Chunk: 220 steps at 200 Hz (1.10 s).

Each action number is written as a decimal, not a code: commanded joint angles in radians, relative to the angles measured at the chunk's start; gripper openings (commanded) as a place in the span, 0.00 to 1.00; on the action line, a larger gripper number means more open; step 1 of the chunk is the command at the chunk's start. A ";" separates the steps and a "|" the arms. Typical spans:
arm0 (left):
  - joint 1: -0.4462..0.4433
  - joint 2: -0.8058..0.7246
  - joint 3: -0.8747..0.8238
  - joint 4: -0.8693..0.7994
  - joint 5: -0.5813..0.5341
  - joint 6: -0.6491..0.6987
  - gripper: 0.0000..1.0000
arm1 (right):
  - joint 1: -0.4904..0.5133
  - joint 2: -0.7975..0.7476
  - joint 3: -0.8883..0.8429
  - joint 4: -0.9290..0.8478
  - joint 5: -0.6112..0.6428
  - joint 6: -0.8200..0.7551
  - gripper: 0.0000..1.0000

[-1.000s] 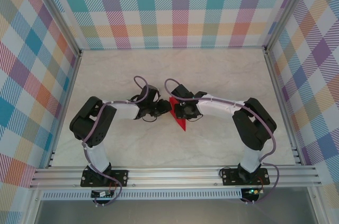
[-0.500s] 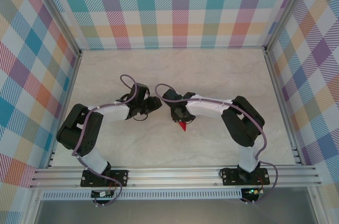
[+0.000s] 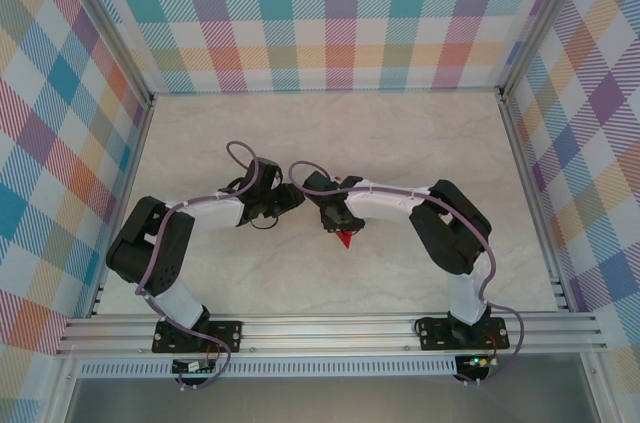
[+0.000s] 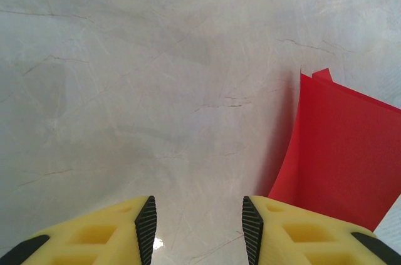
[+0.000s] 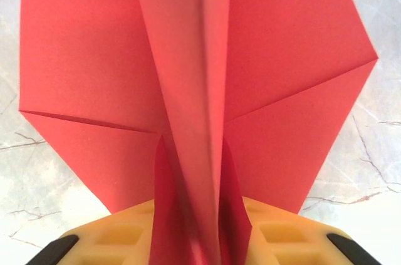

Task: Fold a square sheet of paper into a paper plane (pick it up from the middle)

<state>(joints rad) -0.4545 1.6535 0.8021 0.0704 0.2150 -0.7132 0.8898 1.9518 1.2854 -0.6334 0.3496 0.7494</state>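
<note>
A plaid-walled enclosure [image 3: 340, 23] boxes in a pale marble-patterned table [image 3: 420, 143], and inside it the two arms bend toward each other near the table's middle. The left arm [image 3: 165, 243] and the right arm [image 3: 450, 228] bring their wrists close together but apart.

The red paper plane [image 3: 346, 239] sits just under the right gripper [image 3: 340, 223]; from above only a small pointed red tip shows below the wrist. The right wrist view gives what the overhead one hides: the paper plane [image 5: 188, 58] spreads into two creased wings, and its raised centre fold runs down between the yellow fingers [image 5: 119, 237], which pinch it from both sides.

The left gripper [image 4: 199, 215] is released, its black-edged yellow fingers [image 4: 94, 233] apart with bare table between them. Its camera catches one red flap [image 4: 338, 152] standing up off the table to the right, just beside the right-hand finger.
</note>
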 commanded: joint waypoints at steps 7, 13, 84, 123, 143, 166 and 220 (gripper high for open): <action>0.018 -0.028 -0.011 -0.034 -0.018 0.021 0.43 | 0.017 0.030 -0.021 -0.014 0.036 0.035 0.28; 0.017 -0.030 -0.011 -0.036 -0.022 0.021 0.43 | 0.018 0.029 -0.023 -0.014 0.038 0.039 0.27; 0.017 -0.049 0.000 -0.075 -0.056 0.030 0.47 | 0.022 -0.066 -0.014 -0.009 0.070 0.064 0.20; 0.019 -0.121 -0.008 -0.150 -0.175 0.027 0.60 | 0.018 -0.121 -0.007 -0.012 0.122 0.060 0.07; 0.022 -0.189 -0.004 -0.218 -0.269 0.043 0.70 | 0.001 -0.135 0.019 -0.014 0.135 0.025 0.07; 0.031 -0.263 0.006 -0.309 -0.375 0.068 0.79 | -0.035 -0.127 0.052 0.009 0.124 -0.018 0.07; 0.091 -0.359 0.034 -0.461 -0.479 0.148 0.91 | -0.126 -0.021 0.155 0.088 0.035 -0.116 0.08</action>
<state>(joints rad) -0.3958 1.3350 0.8124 -0.2909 -0.1852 -0.6231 0.7937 1.8683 1.3781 -0.5915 0.4263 0.6979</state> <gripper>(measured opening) 0.888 0.079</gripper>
